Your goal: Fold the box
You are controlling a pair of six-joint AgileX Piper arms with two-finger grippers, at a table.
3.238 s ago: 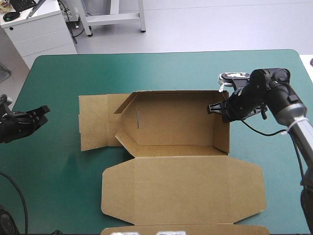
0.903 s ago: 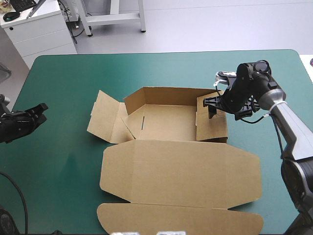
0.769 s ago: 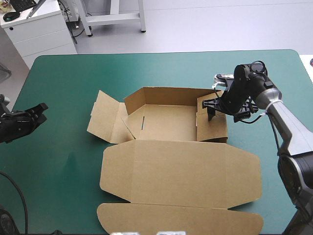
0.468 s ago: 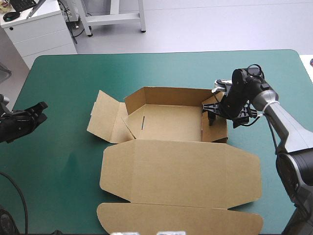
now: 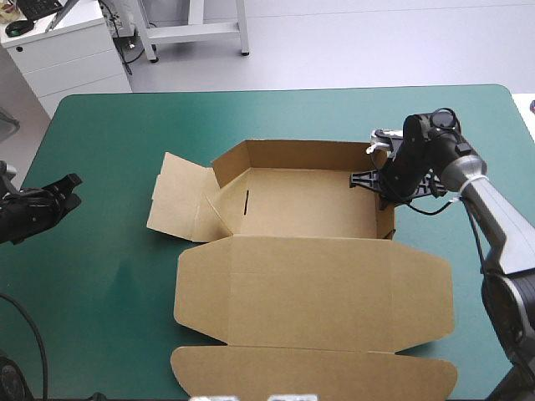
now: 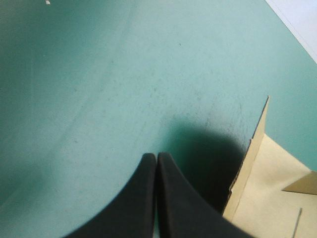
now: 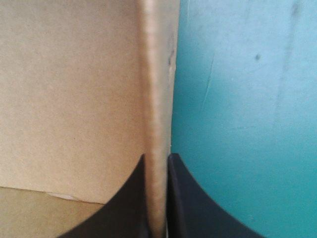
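The brown box (image 5: 301,200) lies mid-table as an open tray, its far wall raised. Its lid (image 5: 313,288) lies flat toward the front, and a left flap (image 5: 175,205) is splayed outward. My right gripper (image 5: 383,185) is at the box's right wall, which stands upright. In the right wrist view the gripper (image 7: 157,157) is shut on that wall's top edge (image 7: 156,89), one finger inside and one outside. My left gripper (image 5: 65,189) hovers shut near the table's left edge, away from the box. The left wrist view shows the shut gripper (image 6: 157,156) over the cover, with the flap's edge (image 6: 252,158) ahead.
The lid's end lip (image 5: 313,376) reaches close to the table's front edge. A wide strip of teal-green cover (image 5: 109,251) separates the left gripper from the box's left flap. More cover (image 5: 276,113) runs beyond the far wall.
The right gripper has moved outward to the right, bringing the box's right wall from leaning inward to upright. The left flap has barely moved. The left arm has not moved.
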